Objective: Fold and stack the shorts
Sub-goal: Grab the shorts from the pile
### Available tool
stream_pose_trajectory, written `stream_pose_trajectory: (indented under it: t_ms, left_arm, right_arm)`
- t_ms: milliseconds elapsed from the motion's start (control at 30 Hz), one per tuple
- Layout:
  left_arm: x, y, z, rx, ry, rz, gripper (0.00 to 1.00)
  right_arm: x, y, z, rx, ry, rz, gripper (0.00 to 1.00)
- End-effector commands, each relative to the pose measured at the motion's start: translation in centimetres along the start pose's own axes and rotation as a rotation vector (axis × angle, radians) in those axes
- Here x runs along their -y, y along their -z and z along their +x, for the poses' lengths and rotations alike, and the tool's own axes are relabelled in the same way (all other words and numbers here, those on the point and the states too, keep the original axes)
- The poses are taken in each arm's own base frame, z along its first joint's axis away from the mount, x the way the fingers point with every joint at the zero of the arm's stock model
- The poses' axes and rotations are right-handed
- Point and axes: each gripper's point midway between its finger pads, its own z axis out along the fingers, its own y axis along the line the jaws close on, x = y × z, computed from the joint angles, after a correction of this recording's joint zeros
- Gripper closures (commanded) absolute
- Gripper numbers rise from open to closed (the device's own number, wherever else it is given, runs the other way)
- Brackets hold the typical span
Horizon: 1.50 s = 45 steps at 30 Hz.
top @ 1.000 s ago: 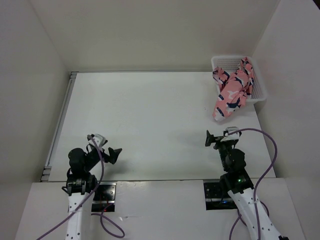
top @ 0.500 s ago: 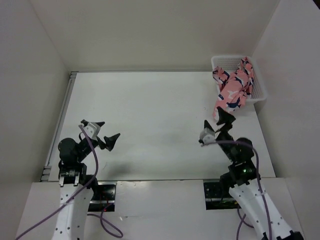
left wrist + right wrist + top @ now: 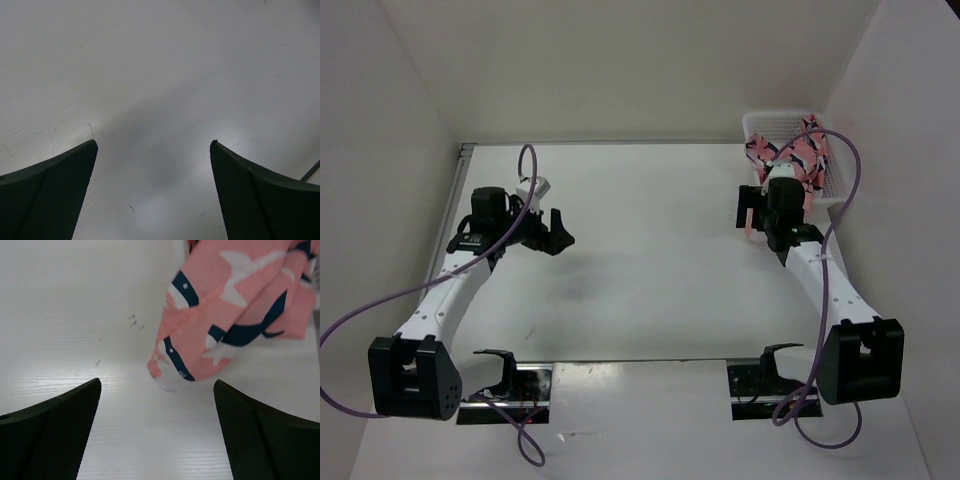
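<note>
On the white table point(image 3: 650, 260), the shorts point(image 3: 225, 315) spill from the far-right basket point(image 3: 837, 190). The right gripper point(image 3: 156, 385), open like the left gripper point(image 3: 152, 145), should pinch the hanging end deeply.

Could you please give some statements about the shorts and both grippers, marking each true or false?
1. The shorts spill from the basket onto the table. True.
2. The right gripper is shut on the shorts. False: it is open, and the fabric's end lies just ahead of it.
3. The left gripper is open over the table. True.
4. The shorts lie folded at the table's centre. False: they are crumpled at its far right corner.
</note>
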Motion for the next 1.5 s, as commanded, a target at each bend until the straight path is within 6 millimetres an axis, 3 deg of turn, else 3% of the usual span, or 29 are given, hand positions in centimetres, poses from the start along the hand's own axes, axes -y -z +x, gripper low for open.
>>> stream_pose_trajectory:
  t_ms: [0, 167, 233, 400, 567, 700, 733, 800, 833, 900, 933, 1100, 1133, 1200, 1233, 1267, 1300, 1400, 1433, 1467]
  left_arm:
    - [0.7, 0.8, -0.8, 0.028, -0.027, 0.001, 0.00]
    - [0.5, 0.4, 0.2, -0.004, -0.007, 0.003, 0.00]
    - [0.4, 0.1, 0.1, -0.002, -0.007, 0.013, 0.00]
    - [0.1, -0.5, -0.6, -0.001, -0.007, 0.022, 0.00]
    - [-0.2, -1.1, -0.9, -0.004, -0.006, 0.022, 0.00]
    - [-0.3, -1.2, -0.7, -0.012, -0.001, 0.022, 0.00]
    - [-0.3, -1.2, -0.7, -0.012, -0.001, 0.022, 0.00]
    - [-0.5, -1.3, -0.3, -0.020, 0.004, 0.014, 0.00]
    - [-0.5, -1.3, -0.3, -0.020, 0.004, 0.014, 0.00]
    - [-0.3, -1.1, -0.8, -0.003, -0.006, 0.022, 0.00]
    - [-0.3, -1.2, -0.3, -0.012, -0.001, 0.022, 0.00]
    - [0.2, -0.8, -1.1, 0.033, -0.029, 0.038, 0.00]
    - [0.3, -0.8, -1.2, 0.044, -0.037, 0.037, 0.00]
    - [0.8, -0.6, -1.4, 0.053, -0.043, 0.058, 0.00]
    - [0.9, -0.3, -1.6, 0.062, -0.049, 0.057, 0.00]
    - [0.9, -0.4, -1.8, 0.069, -0.054, 0.057, 0.00]
    - [1.0, -0.2, -1.7, 0.071, -0.055, 0.057, 0.00]
    - [0.9, -0.1, -1.7, 0.082, -0.069, 0.030, 0.00]
    - [0.7, -0.1, -1.9, 0.089, -0.073, 0.018, 0.00]
    - [0.9, -0.1, -1.6, 0.084, -0.076, 0.018, 0.00]
  right_arm:
    - [0.2, -0.7, 0.5, -0.005, -0.279, 0.050, 0.02]
    - [4.4, -2.8, 4.9, -0.068, -0.466, 0.240, 0.02]
    - [3.6, -3.6, 6.2, -0.086, -0.464, 0.186, 0.02]
    - [4.0, -5.8, 6.6, -0.049, -0.464, 0.197, 0.02]
    - [4.0, -7.6, 5.9, 0.000, -0.414, 0.175, 0.12]
    - [3.5, -8.5, 5.4, 0.035, -0.405, 0.135, 0.38]
    - [3.2, -8.5, 5.1, 0.042, -0.391, 0.112, 0.58]
    - [3.1, -8.5, 5.4, 0.042, -0.390, 0.112, 0.75]
    - [3.6, -8.2, 5.3, 0.042, -0.390, 0.137, 0.89]
    - [3.9, -7.5, 4.7, 0.047, -0.380, 0.150, 1.00]
    - [3.9, -7.1, 4.5, 0.050, -0.359, 0.141, 1.00]
    - [4.3, -3.4, -2.5, 0.201, -0.284, 0.093, 1.00]
    - [4.8, -1.8, -5.7, 0.284, -0.292, 0.102, 1.00]
    - [5.4, -0.5, -7.8, 0.322, -0.299, 0.123, 1.00]
    - [5.8, 0.9, -10.9, 0.391, -0.293, 0.122, 1.00]
    - [6.1, 1.4, -12.0, 0.411, -0.297, 0.133, 1.00]
    - [6.6, 2.7, -14.8, 0.472, -0.287, 0.143, 1.00]
    - [7.2, 4.0, -18.9, 0.571, -0.254, 0.150, 1.00]
    - [7.6, 5.5, -22.0, 0.652, -0.236, 0.157, 1.00]
    - [8.0, 5.3, -23.1, 0.671, -0.229, 0.174, 1.00]
